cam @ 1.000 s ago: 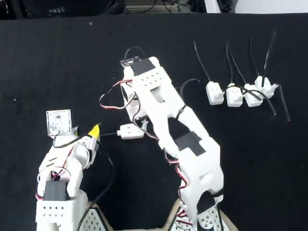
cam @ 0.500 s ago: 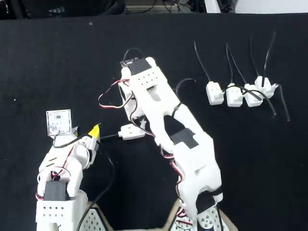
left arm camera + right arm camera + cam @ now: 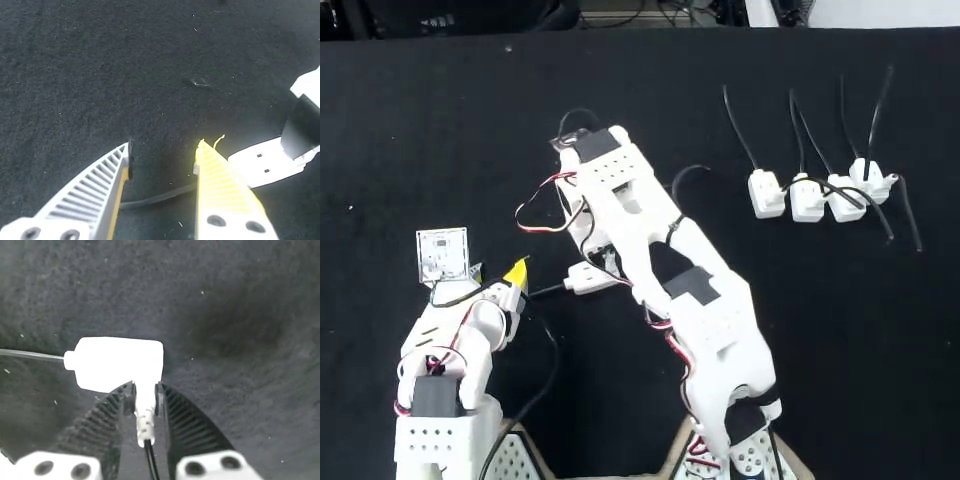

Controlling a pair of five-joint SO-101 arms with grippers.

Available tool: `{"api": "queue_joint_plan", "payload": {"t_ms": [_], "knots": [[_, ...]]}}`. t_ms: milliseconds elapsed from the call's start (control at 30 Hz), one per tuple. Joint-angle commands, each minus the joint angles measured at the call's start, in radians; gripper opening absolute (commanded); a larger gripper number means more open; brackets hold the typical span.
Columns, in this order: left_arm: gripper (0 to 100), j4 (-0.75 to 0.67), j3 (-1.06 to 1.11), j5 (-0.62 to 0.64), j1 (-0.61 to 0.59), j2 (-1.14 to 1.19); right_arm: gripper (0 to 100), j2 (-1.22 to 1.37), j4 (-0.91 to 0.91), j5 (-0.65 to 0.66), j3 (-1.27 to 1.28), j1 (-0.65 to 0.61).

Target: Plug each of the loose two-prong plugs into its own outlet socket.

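Right fingers [image 3: 186,426] shifted left, pinching plug [image 3: 145,409] (tightly)

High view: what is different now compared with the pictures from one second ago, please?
The right arm swung to the left of the picture, with the right gripper shut on the plug; the socket under it tilted a little. The left arm, the open left gripper and the four sockets at the right did not move.

Downward high camera over table [image 3: 420,120]; two close wrist cameras, same socket [image 3: 260,162]
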Motion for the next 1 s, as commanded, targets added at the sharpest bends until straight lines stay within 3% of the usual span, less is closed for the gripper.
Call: {"api": "queue_joint_plan", "payload": {"t_ms": [0, 167, 333, 500, 600, 667, 767, 967], "knots": [[21, -0.023, -0.010, -0.003, -0.019, -0.008, 7.2, -0.087, -0.023, 0.028, -0.008, -0.043], [21, -0.023, -0.030, 0.037, -0.117, -0.008, 32.2, -0.176, 0.017, 0.098, -0.010, -0.084], [21, -0.052, -0.044, 0.195, -0.303, -0.008, 30.9, -0.265, 0.020, 0.287, -0.010, -0.095], [21, -0.101, -0.038, 0.327, -0.447, -0.008, 28.3, -0.305, 0.058, 0.741, 0.039, -0.092], [21, -0.103, -0.038, 0.339, -0.469, -0.008, 28.3, -0.291, 0.005, 1.040, 0.162, -0.095], [21, -0.103, -0.038, 0.338, -0.470, -0.008, 28.3, -0.285, -0.044, 1.155, 0.237, -0.095], [21, -0.103, -0.038, 0.338, -0.470, -0.008, 28.3, -0.280, -0.121, 1.240, 0.329, -0.095], [21, -0.103, -0.038, 0.336, -0.461, -0.008, 28.3, -0.277, -0.304, 1.238, 0.463, -0.095]]}}
